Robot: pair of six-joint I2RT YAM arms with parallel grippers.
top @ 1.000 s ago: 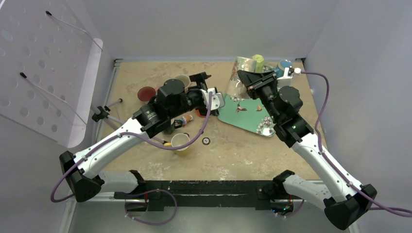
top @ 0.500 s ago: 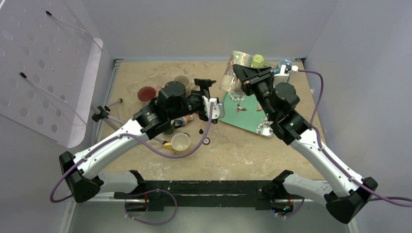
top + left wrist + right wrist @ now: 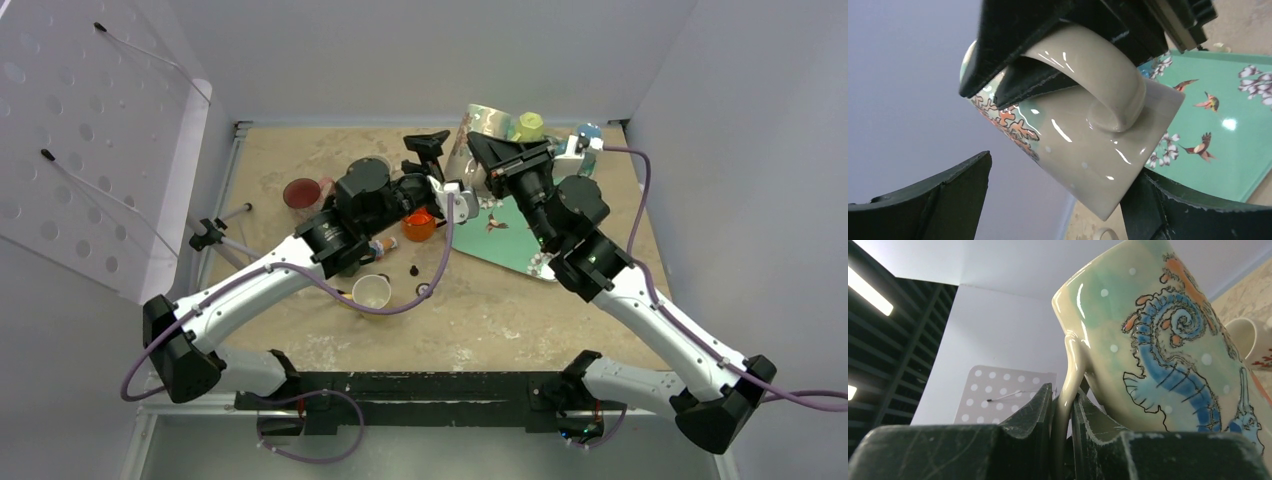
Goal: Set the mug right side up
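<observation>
Mug (image 3: 488, 118) with a seahorse on it hangs in the air over the back of the table (image 3: 500, 320), tipped to one side. The right gripper (image 3: 492, 150) is pinching its handle tight. No view looks into the mug's mouth, so I cannot tell what is inside. Under it lies a green tray (image 3: 505, 240) painted with birds and flowers, and the right arm hides part of the tray. An orange cup (image 3: 420, 225) stands just beside the left arm. A dark red mug (image 3: 300, 192) sits farther left. A pale cup (image 3: 371, 291) stands nearer the arm bases with its mouth facing up.

The left gripper (image 3: 435, 160) is spread wide just beside the mug and holds nothing.

From above, the handle is hidden. The left wrist view shows it: a smooth tan handle (image 3: 1098, 65) squeezed between the right gripper's black fingers. That view also shows the left fingers (image 3: 938, 200) far apart, one on each side below the mug (image 3: 1073, 145). The right wrist view shows the blue seahorse (image 3: 1173, 360) up close. There the handle runs down into the clenched right gripper (image 3: 1060, 400). Another pale cup (image 3: 1248, 337) peeks in at the right edge.

A yellow-green thing (image 3: 528, 125) and a blue thing (image 3: 588, 130) sit in the back right corner. A small black ring (image 3: 424, 291) lies near the pale cup. A little tripod (image 3: 212, 235) stands at the left edge. A white board with holes (image 3: 90, 150) leans on the left wall.
</observation>
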